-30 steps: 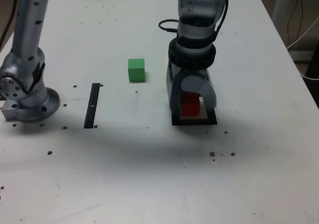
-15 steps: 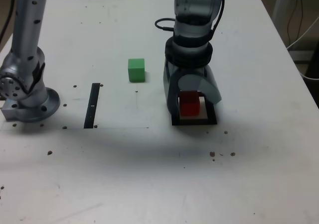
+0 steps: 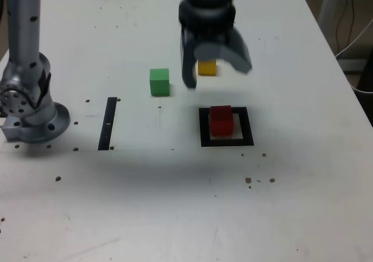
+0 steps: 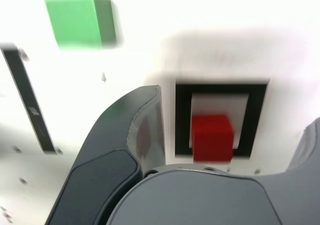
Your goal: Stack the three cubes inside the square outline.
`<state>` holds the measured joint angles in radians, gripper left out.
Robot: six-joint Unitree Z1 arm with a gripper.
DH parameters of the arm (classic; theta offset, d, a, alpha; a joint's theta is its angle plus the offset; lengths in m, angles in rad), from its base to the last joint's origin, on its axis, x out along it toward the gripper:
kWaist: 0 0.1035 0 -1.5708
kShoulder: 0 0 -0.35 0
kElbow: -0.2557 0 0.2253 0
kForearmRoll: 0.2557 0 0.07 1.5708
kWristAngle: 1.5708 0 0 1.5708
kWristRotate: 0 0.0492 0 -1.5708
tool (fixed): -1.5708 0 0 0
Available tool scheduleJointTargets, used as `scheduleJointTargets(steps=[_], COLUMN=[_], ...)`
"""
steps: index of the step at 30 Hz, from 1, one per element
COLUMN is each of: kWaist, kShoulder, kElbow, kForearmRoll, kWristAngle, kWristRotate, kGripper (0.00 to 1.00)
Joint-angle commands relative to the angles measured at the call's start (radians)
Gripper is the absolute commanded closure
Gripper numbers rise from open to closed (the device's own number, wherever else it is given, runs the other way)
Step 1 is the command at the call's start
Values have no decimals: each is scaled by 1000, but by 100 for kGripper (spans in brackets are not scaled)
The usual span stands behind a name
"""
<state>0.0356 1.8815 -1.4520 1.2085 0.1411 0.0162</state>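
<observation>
Yellow cube partly hidden behind gripper; wrist view blurred.

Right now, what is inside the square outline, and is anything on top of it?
Inside the square outline sits only the red cube, with nothing on top. The open gripper partly hides the yellow cube.

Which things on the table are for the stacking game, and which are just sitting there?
For the job: red cube, inside the square outline; green cube; yellow cube; the open gripper.

Just there: black strip; grey robot base; white table.
</observation>
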Motion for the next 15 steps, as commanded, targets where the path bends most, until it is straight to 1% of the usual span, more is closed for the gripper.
scheduleJointTargets(steps=[1,4,7,11,15], kWaist=[45,98,155,239,302], kShoulder=[-4,1,17,49,76], kElbow=[-50,-109,-156,-197,-211], kForearmRoll=[41,73,86,88,88], kWristAngle=[24,52,73,77,77], kWristRotate=[82,162,219,280,317], kGripper=[0,0,0,0,1])
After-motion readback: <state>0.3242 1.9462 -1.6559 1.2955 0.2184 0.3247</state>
